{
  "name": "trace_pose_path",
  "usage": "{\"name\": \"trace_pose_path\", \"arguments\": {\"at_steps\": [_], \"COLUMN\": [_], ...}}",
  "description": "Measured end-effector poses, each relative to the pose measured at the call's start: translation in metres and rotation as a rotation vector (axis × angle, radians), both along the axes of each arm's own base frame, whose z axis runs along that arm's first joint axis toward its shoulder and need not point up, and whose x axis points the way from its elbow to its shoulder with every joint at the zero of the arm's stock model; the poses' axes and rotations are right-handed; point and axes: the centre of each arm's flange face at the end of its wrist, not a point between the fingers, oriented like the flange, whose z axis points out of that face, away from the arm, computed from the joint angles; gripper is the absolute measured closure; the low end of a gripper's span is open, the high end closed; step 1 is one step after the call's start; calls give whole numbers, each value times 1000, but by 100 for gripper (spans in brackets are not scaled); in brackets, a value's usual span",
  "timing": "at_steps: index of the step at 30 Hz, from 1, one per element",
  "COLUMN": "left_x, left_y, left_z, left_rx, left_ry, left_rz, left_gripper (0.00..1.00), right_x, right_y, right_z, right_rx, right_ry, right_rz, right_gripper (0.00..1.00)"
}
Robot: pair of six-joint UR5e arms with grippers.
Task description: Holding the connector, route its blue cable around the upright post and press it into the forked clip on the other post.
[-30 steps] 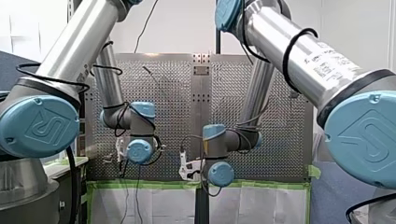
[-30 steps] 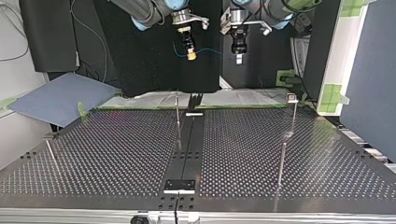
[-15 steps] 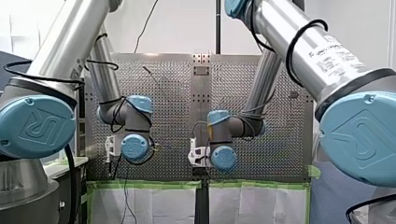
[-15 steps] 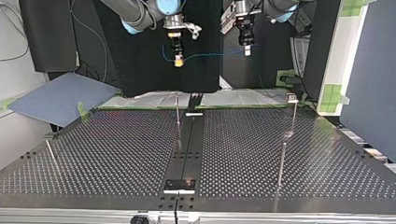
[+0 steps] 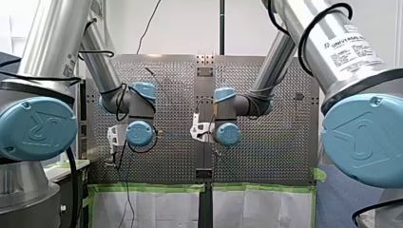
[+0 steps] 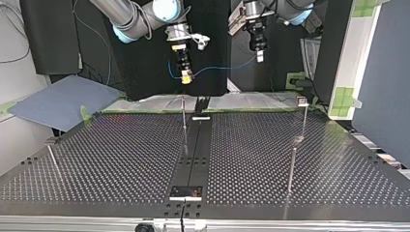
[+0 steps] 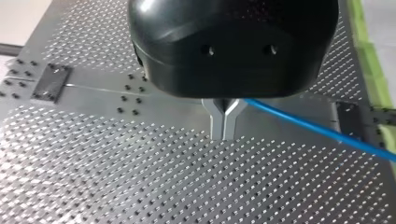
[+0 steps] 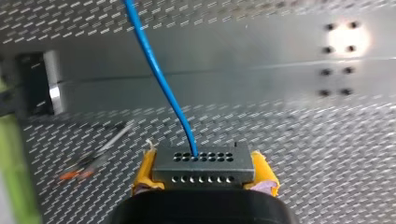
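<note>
Above the perforated tabletop (image 6: 121,159), the two arms have drawn apart over the past second. The right arm (image 6: 130,21) has risen toward the post (image 6: 183,116) standing midway along the tabletop's arm-side edge. The left arm (image 6: 290,7) has swung out toward the arm-side corner at the top view's right, where a second post (image 6: 303,121) carries what looks like the clip (image 6: 301,101). The move has pulled the cable (image 6: 217,68) into a shallow, sagging span between them, above both posts, so the routing appears set up but not yet begun. The right gripper (image 6: 185,76) has its yellow pads (image 8: 144,172) clamped on the connector (image 8: 203,168), with the cable running out ahead from its face. The left gripper (image 7: 223,133) has its metal fingers (image 7: 217,116) pinched together, apparently on the cable, which trails off to one side.
</note>
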Motion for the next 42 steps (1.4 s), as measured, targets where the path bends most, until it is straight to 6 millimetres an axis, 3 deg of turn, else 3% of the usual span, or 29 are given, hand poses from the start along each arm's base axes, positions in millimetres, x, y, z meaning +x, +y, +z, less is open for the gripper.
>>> {"name": "trace_pose_path", "arguments": {"at_steps": [8, 26, 35, 42], "left_x": [13, 44, 58, 77], "left_y": [-4, -17, -10, 4], "left_z": [39, 162, 220, 258], "left_rx": [-48, -184, -217, -233], "left_ry": [-49, -207, -262, -295], "left_rz": [29, 65, 112, 136], "left_gripper": [100, 100, 100, 100], "right_x": [10, 11, 18, 28], "right_y": [-15, -32, -43, -53], "right_z": [60, 197, 229, 231], "right_rx": [-41, -201, -251, -255], "right_ry": [-54, -213, -246, -244], "right_rz": [25, 82, 124, 149], "right_gripper": [100, 100, 100, 100]}}
